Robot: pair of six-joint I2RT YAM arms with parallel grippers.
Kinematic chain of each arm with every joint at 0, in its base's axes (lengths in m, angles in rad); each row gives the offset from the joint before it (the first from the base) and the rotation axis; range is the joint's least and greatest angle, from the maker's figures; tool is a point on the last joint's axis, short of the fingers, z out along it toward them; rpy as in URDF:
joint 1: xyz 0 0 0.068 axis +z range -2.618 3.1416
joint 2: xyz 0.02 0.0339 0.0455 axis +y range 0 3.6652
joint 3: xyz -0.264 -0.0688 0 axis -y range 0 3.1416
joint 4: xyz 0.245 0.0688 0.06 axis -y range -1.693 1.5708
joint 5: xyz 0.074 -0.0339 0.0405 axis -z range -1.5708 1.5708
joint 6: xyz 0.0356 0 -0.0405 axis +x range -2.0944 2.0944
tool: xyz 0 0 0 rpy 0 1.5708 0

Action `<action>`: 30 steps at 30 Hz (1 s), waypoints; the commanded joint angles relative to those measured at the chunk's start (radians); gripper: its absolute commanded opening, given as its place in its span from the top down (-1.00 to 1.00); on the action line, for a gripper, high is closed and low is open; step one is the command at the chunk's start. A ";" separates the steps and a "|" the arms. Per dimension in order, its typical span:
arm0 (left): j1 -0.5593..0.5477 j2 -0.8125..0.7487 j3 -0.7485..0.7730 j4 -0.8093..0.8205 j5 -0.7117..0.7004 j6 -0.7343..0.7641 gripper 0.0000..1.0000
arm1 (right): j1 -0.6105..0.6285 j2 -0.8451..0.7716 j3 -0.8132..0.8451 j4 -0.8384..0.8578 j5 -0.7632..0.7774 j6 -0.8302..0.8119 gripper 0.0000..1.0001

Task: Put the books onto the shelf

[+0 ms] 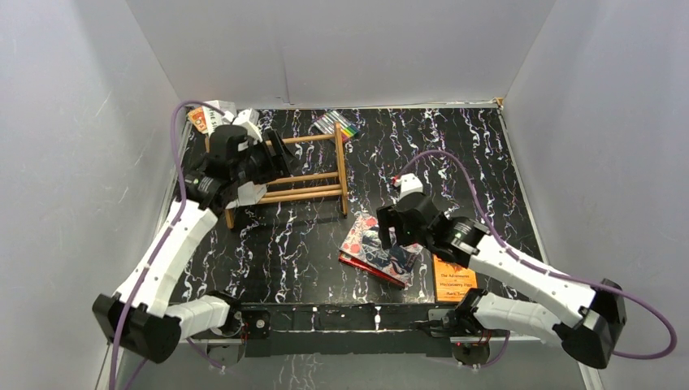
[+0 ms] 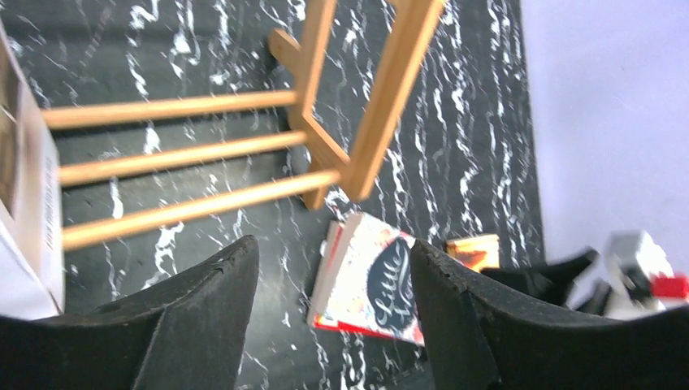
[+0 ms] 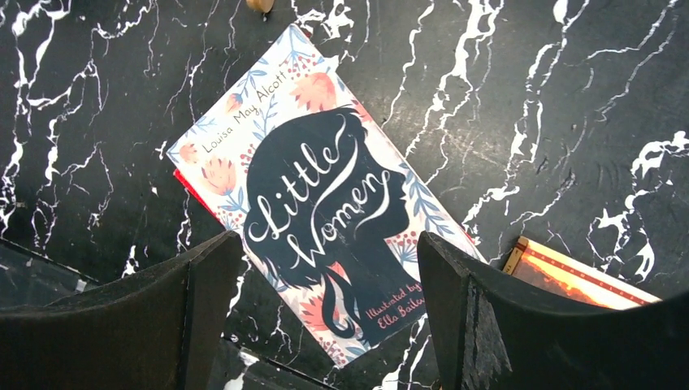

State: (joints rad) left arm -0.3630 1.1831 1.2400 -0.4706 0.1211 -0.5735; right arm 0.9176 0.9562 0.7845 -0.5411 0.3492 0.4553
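right end effector (image 3: 325, 244) spread | over book (image 3: 321, 175) "little women" (louisa may alcott)

One shelf (image 1: 341, 166), one marker pack (image 1: 336, 123)

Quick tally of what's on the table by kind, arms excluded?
Books: at least 4. Little Women, orange book, white book, red book under Little Women.
Wooden shelf: 1
Marker pack: 1
Total: at least 6
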 commanded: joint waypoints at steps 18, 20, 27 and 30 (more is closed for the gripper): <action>-0.332 -0.169 -0.584 0.385 0.051 -0.374 -0.77 | -0.528 -0.052 -0.156 0.008 -0.307 0.239 -0.79; -0.379 -0.151 -0.609 0.431 -0.004 -0.404 -0.77 | -0.593 -0.005 -0.167 0.017 -0.376 0.204 -0.77; -0.472 -0.064 -0.678 0.548 -0.087 -0.508 -0.71 | -0.714 0.068 -0.210 0.103 -0.575 0.110 -0.44; -0.481 -0.047 -0.704 0.558 -0.107 -0.535 -0.70 | -0.714 0.039 -0.224 0.070 -0.579 0.088 -0.20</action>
State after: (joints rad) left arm -0.8295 1.1271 0.5644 0.0216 0.0757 -1.0435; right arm 0.2089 1.0294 0.5655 -0.4957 -0.1375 0.6052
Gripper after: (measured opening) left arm 0.855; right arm 0.647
